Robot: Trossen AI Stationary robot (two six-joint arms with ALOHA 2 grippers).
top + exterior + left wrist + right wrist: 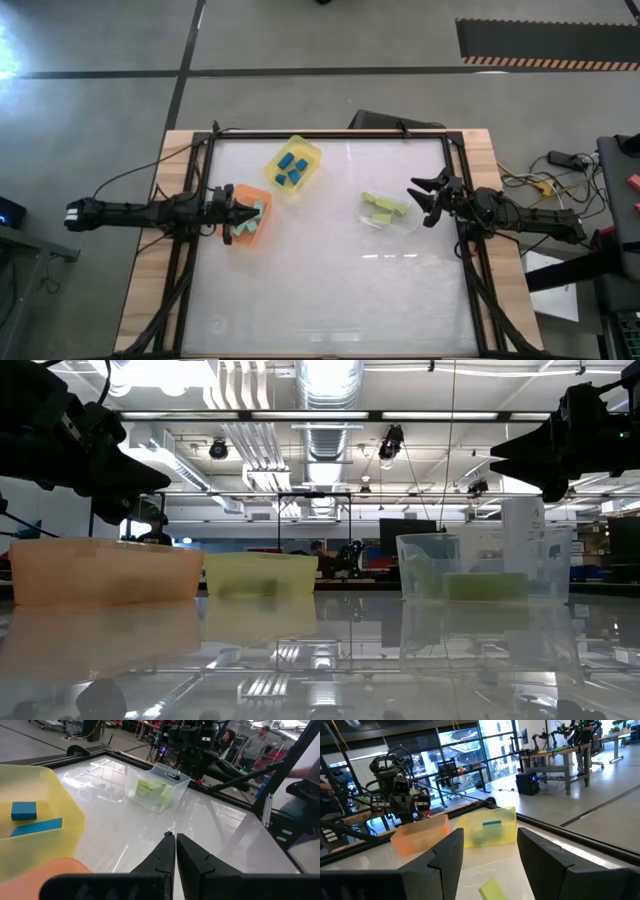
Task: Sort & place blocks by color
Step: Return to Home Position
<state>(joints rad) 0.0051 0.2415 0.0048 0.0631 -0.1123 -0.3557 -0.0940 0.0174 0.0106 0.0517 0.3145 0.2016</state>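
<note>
The glossy white surface (330, 285) is bordered by a thin black frame (330, 133) over pale wood edging. Loose cables (530, 185) lie on the floor off its right side, and a black-and-yellow striped strip (545, 60) lies on the floor beyond it. The three containers stand apart from one another. The left end effector (238, 212) hangs over the orange bin (262, 234), its fingers (165, 851) pinched almost together and holding nothing. It covers part of the bin in the high view, so the light teal blocks (252, 218) inside cannot be counted. The right end effector (418, 200) sits just beside the clear dish (405, 222), its fingers (447, 855) partly open and empty. In the dish lie the yellow-green blocks (382, 206), flat little slabs. Several dark blue blocks (292, 168) rest in the yellow bin (312, 150) farther back. The bins are translucent plastic with rounded corners, while the dish is colourless and thin-walled. From table height the blocks are only tinted smudges behind those walls (the surface mirrors all three containers). A person (257, 742) stands in the room behind.
</note>
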